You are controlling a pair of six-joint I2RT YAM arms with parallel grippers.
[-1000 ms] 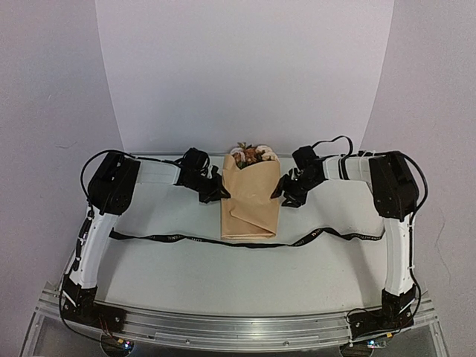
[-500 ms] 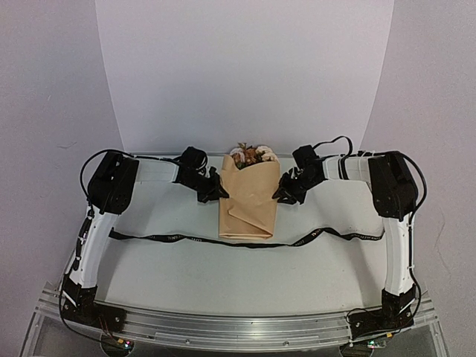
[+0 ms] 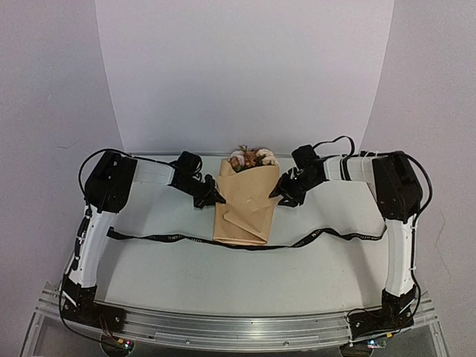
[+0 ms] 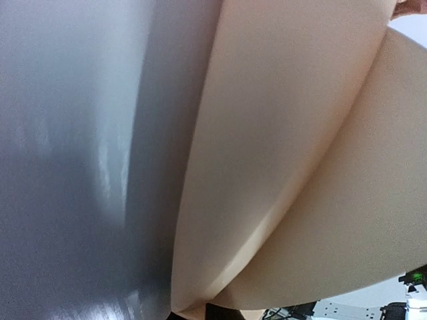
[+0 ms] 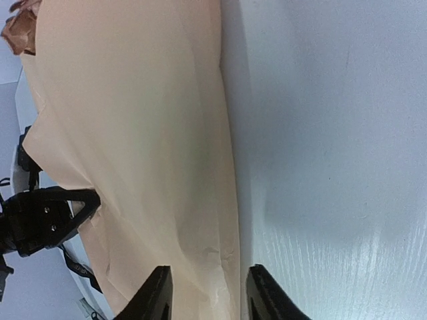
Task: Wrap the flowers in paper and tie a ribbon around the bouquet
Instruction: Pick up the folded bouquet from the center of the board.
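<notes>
Pale table, white backdrop, metal rail.
The table's light grey top is faintly glossy and runs back to the backdrop, a smooth sheet rising behind it. Plain greyish walls stand on either side of the sheet. The rail, ribbed aluminium, runs along the table's near edge.

The paper is plain tan-brown, the flowers cream, pink and rust-brown, the ribbon black with small light lettering, the table pale grey-white.
</notes>
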